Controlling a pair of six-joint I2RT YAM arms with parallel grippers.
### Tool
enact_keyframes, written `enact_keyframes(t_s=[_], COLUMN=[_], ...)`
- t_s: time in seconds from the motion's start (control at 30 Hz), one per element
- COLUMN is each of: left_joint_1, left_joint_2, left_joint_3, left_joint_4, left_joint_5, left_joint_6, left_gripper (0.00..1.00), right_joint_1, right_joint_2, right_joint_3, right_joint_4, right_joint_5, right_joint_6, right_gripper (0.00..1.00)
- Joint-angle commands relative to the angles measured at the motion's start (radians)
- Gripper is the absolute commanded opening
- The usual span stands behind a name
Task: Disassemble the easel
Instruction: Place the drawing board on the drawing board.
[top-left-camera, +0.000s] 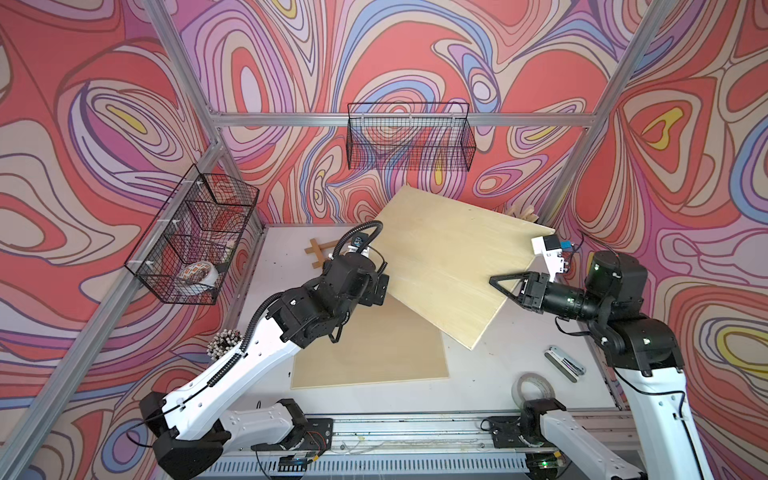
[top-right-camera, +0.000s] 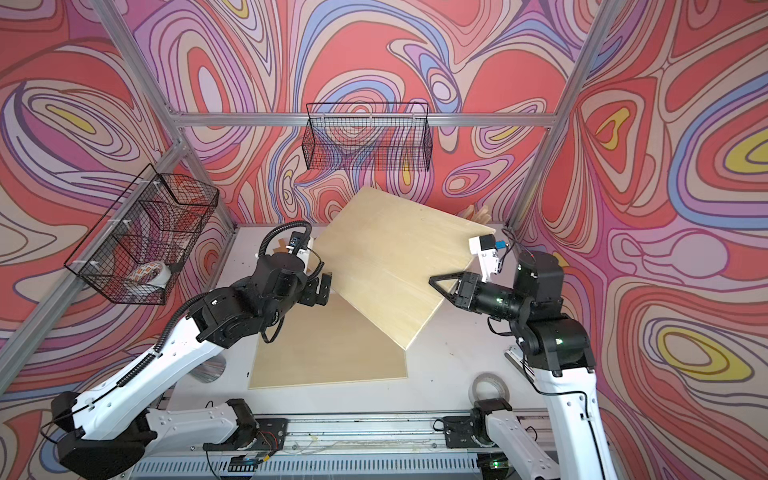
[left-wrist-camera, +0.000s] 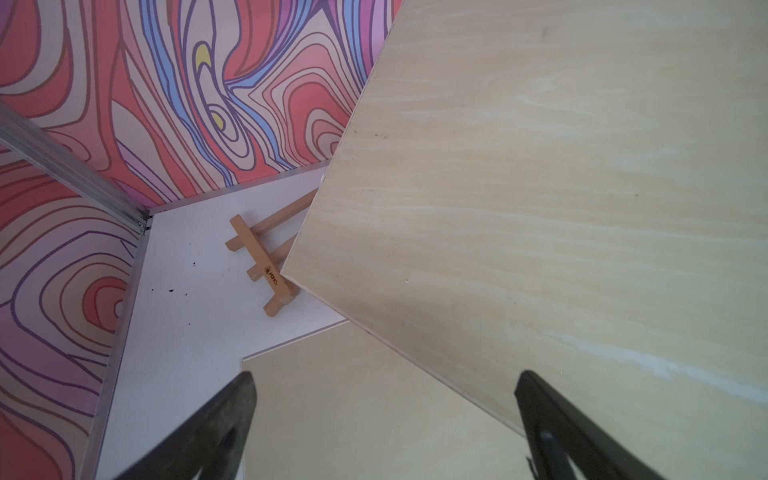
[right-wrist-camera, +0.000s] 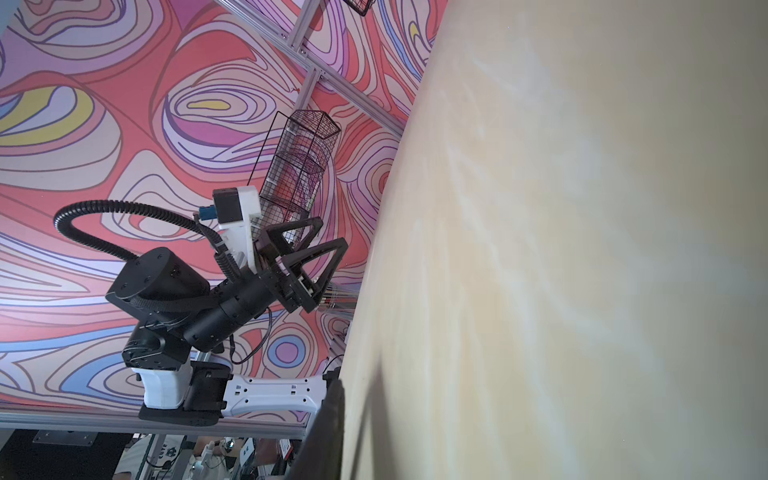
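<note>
Plywood board (top-left-camera: 449, 266) looks stiff, light and slick-faced, best pinched at an edge: my right gripper (top-left-camera: 495, 281) clamps its right edge; my left gripper (left-wrist-camera: 386, 374) hangs wide open, empty.

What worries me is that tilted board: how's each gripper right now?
Left gripper: open, holding nothing.
Right gripper: closed on the edge of the tilted board.

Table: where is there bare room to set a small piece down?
Bare table lies between the flat board and the grey tool, beyond the tape roll. A second free patch is the back left corner, beside the small easel frame. The middle is crowded: the right gripper holds the raised board tilted over it, with the open left gripper close by.
</note>
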Motion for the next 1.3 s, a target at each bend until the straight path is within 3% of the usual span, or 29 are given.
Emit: enact_keyframes(t_s=[0.0, 0.33, 0.6, 0.9, 1.1, 1.27], left_joint_1=[0.025, 0.065, 0.086, 0.108, 0.125, 0.127], left_joint_2=[-0.004, 0.031, 0.035, 0.024, 0.035, 0.038], left_joint_3=[0.007, 0.016, 0.012, 0.001, 0.001, 0.001], left_joint_4=[-0.031, -0.047, -0.049, -0.045, -0.047, -0.047], left_joint_5=[0.007, 0.068, 0.062, 0.017, 0.028, 0.028], left_joint_6=[-0.017, -0.047, -0.053, -0.063, -0.073, -0.073], left_gripper=[1.00, 1.00, 1.00, 1.00, 1.00, 1.00], right_joint_1=[0.002, 0.017, 0.248, 0.317, 0.353, 0.377], right_joint_2=[-0.024, 0.077, 0.272, 0.408, 0.461, 0.494], right_joint_3=[0.024, -0.004, 0.106, 0.084, 0.003, -0.063], right_joint_4=[0.369, 0.523, 0.458, 0.612, 0.758, 0.775], right_joint_5=[-0.114, -0.125, -0.001, -0.114, -0.190, -0.223], right_joint_6=[0.000, 0.063, -0.067, -0.002, 0.072, 0.063], right_gripper=[0.00, 0.00, 0.00, 0.00, 0.00, 0.00])
